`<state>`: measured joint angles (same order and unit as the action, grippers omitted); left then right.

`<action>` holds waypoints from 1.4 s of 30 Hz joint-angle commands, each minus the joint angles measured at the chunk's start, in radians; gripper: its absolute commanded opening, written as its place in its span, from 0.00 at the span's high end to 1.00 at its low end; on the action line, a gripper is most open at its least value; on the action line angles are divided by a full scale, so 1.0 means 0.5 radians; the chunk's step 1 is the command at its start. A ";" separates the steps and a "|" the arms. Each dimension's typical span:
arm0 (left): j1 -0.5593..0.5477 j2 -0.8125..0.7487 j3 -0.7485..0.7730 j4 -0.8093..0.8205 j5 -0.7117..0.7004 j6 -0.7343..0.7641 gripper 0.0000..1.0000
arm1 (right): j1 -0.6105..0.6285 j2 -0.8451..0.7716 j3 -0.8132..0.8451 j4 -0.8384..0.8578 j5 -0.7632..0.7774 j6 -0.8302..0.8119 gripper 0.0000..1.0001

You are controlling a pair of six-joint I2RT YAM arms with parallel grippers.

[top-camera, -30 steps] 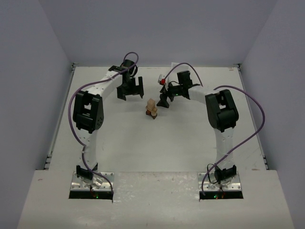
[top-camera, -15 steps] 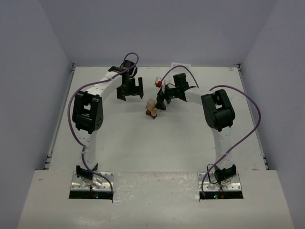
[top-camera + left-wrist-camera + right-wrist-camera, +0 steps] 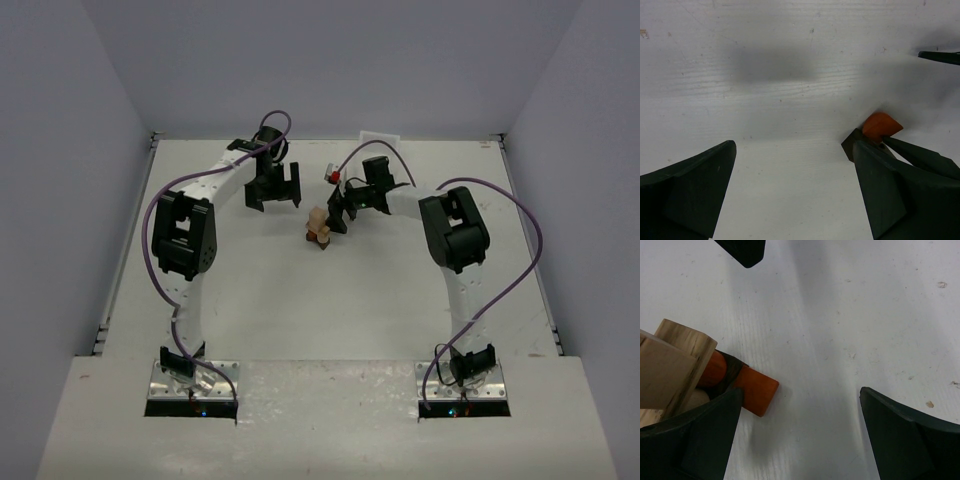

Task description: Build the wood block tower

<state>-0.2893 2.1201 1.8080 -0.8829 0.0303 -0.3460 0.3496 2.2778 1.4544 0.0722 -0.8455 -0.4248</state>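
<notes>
The 2 arms rise from their bases, bend at the elbow and reach forward and inward.

Left arm (image 3: 185,235): the forearm runs up and to the right. The left gripper (image 3: 274,198) points downward, jaws spread wide.

Right arm (image 3: 455,232): the forearm angles left toward centre. The right gripper (image 3: 341,212) sits low, tilted downward, jaws spread wide.

The 2 grippers stand apart, not touching.

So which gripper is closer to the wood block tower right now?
Right. The right gripper hangs open just beside the wood block tower; the left gripper is open, farther off to its left.
</notes>
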 commanded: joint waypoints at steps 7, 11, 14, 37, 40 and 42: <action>-0.013 -0.098 0.038 0.038 -0.036 0.032 0.00 | 0.025 0.025 0.128 -0.040 0.033 -0.053 0.01; -0.013 -0.098 0.039 0.036 -0.039 0.035 0.00 | 0.025 0.028 0.126 -0.060 0.157 -0.088 0.01; -0.013 -0.096 0.035 0.032 -0.045 0.044 0.00 | 0.028 0.028 0.115 -0.068 0.262 -0.118 0.01; -0.013 -0.103 0.045 0.039 -0.016 0.007 0.00 | -0.053 -0.025 0.075 0.097 0.353 0.063 0.05; -0.013 -0.107 0.050 0.033 -0.020 0.005 0.00 | -0.061 -0.032 0.073 0.090 0.338 0.070 0.09; -0.013 -0.108 0.051 0.032 -0.021 0.007 0.00 | -0.061 -0.033 0.071 0.087 0.322 0.067 0.21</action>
<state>-0.2893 2.1201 1.8080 -0.8829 0.0196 -0.3416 0.3292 2.2909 1.4856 0.1032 -0.7070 -0.3833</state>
